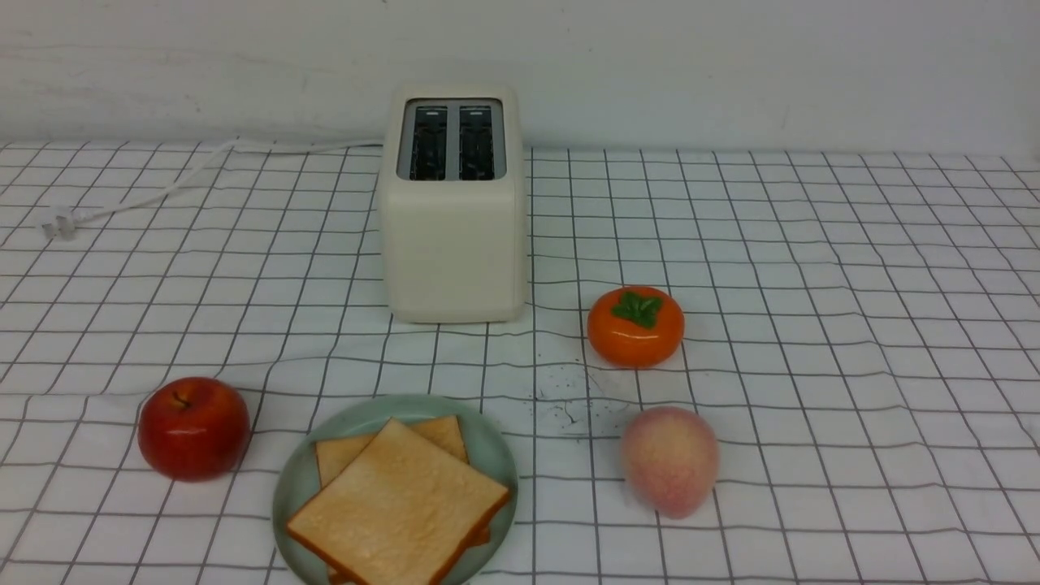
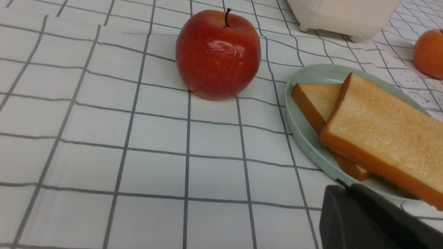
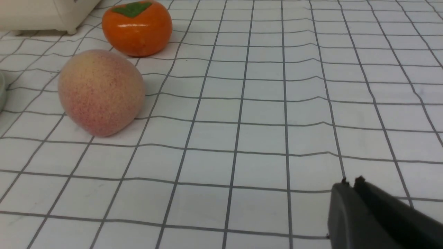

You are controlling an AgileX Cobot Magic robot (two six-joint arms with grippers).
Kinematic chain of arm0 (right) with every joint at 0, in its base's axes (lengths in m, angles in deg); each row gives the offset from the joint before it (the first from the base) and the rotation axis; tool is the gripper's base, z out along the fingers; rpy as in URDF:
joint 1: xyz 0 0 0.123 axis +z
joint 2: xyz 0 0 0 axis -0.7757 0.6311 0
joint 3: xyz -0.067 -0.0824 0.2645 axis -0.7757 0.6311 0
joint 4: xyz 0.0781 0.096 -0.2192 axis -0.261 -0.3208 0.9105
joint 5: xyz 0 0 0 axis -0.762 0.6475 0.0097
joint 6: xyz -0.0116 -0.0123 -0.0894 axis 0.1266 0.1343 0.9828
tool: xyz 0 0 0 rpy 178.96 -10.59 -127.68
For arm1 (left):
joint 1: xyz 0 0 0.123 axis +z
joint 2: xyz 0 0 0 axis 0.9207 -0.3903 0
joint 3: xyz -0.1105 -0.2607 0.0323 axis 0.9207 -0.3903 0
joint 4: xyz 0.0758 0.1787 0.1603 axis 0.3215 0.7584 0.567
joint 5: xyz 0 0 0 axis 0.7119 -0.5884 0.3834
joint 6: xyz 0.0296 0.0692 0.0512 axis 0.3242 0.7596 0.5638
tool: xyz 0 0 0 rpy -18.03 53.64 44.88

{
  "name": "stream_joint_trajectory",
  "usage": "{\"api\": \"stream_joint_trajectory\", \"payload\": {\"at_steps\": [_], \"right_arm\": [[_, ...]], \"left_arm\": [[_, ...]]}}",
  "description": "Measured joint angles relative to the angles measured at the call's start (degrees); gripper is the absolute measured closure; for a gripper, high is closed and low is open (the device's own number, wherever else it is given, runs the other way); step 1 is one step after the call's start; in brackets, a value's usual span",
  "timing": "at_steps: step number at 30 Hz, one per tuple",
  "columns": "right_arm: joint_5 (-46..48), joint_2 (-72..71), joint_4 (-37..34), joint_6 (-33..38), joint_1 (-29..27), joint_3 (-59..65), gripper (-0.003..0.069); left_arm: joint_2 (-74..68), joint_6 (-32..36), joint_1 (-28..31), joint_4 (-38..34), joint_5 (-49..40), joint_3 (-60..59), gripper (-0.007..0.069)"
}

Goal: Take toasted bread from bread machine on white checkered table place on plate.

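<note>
Two slices of toasted bread lie overlapping on the mint-green plate (image 1: 492, 445) at the front of the white checkered table (image 1: 812, 325); the upper slice (image 1: 398, 504) partly covers the lower one (image 1: 443, 432). The bread machine (image 1: 452, 236) stands behind them, and both of its dark slots are empty. Neither arm shows in the front view. In the left wrist view my left gripper (image 2: 342, 185) is shut and holds nothing, its tips close to the plate's rim (image 2: 301, 124) beside the upper slice (image 2: 384, 135). My right gripper (image 3: 350, 181) is just opening over bare cloth, holding nothing.
A red apple (image 1: 193, 428) sits left of the plate. An orange persimmon (image 1: 635, 325) and a pink peach (image 1: 670, 461) lie to its right. The toaster's white cord and plug (image 1: 61, 221) trail off to the far left. A wall runs behind the table.
</note>
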Motion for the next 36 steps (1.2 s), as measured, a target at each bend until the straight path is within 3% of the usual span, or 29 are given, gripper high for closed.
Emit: {"api": "stream_joint_trajectory", "payload": {"at_steps": [36], "right_arm": [[0.0, 0.0, 0.0, 0.0, 0.0, 0.0, 0.0606]], "left_arm": [[0.0, 0.0, 0.0, 0.0, 0.0, 0.0, 0.0626]]}}
